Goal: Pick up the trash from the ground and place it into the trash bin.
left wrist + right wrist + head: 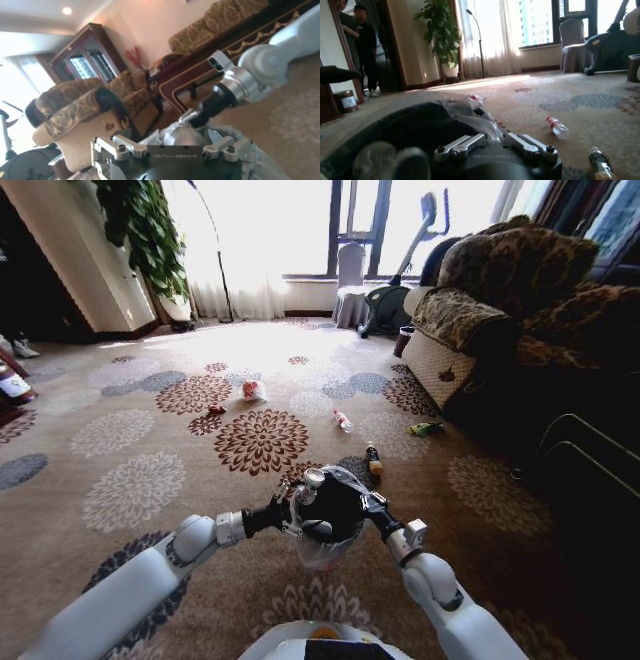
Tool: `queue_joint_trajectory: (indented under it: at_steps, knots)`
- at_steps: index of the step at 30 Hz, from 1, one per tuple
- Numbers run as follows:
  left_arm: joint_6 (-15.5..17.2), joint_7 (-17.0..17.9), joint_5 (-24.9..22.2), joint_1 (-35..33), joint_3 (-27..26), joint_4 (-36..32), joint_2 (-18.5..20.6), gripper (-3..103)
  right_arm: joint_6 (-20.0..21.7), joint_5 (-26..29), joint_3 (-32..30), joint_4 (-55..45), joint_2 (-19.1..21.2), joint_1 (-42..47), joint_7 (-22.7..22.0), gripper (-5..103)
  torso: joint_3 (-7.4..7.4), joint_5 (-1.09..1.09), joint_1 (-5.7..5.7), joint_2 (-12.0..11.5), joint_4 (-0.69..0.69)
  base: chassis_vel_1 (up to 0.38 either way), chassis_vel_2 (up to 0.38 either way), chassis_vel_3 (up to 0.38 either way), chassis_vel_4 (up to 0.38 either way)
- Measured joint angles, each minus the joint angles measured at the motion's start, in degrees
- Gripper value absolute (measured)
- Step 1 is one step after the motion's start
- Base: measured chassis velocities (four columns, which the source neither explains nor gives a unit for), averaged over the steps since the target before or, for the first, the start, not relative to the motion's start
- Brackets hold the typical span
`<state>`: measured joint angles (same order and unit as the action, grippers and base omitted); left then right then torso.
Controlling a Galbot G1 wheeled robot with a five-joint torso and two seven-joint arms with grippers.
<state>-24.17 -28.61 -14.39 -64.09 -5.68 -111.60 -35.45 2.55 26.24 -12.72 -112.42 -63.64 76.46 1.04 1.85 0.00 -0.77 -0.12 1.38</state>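
Observation:
I hold the trash bin, a small black bucket with a crinkled clear liner, low over the carpet just in front of me. My left gripper is open beside its left rim and my right gripper is shut on its right rim. In the right wrist view the right gripper pinches the liner at the rim. Trash lies ahead on the carpet: a brown-capped bottle, a clear bottle, a green packet, a white-and-red wrapper and a small red scrap.
A patterned sofa runs along the right, with a dark pot at its far end. An exercise bike and grey chair stand by the window. A plant is at the far left. A dark metal-edged table stands at the right.

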Motion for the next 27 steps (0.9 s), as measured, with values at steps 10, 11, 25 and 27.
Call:
queue_joint_trajectory:
  at_steps: [10,11,25,27]
  knots:
    - [2.0,4.6,-7.3,-2.8,-1.6,-1.7,-3.4,100,-0.4,-0.3,-1.3,-0.5,-0.5,1.2,0.0,0,0.00,0.01,0.00,0.0,0.00,0.000,0.000,0.000,0.000]
    - [2.0,4.6,-7.3,-2.8,-1.6,-1.7,-3.4,100,-0.4,-0.3,-1.3,-0.5,-0.5,1.2,0.0,0,0.00,0.01,0.00,0.0,0.00,0.000,0.000,0.000,0.000]
    - [6.6,33.2,-16.7,-11.7,-10.1,0.6,-24.2,100,-1.3,2.6,-10.8,-3.7,0.3,7.6,0.0,0,0.00,0.02,0.00,0.0,0.00,0.000,0.000,0.000,0.000]
    - [7.0,33.8,-16.6,-11.7,-10.2,1.0,-24.8,100,-1.4,2.5,-10.9,-4.1,0.1,7.9,0.0,0,0.00,0.01,0.00,0.0,0.00,-0.035,-0.056,0.053,0.041]
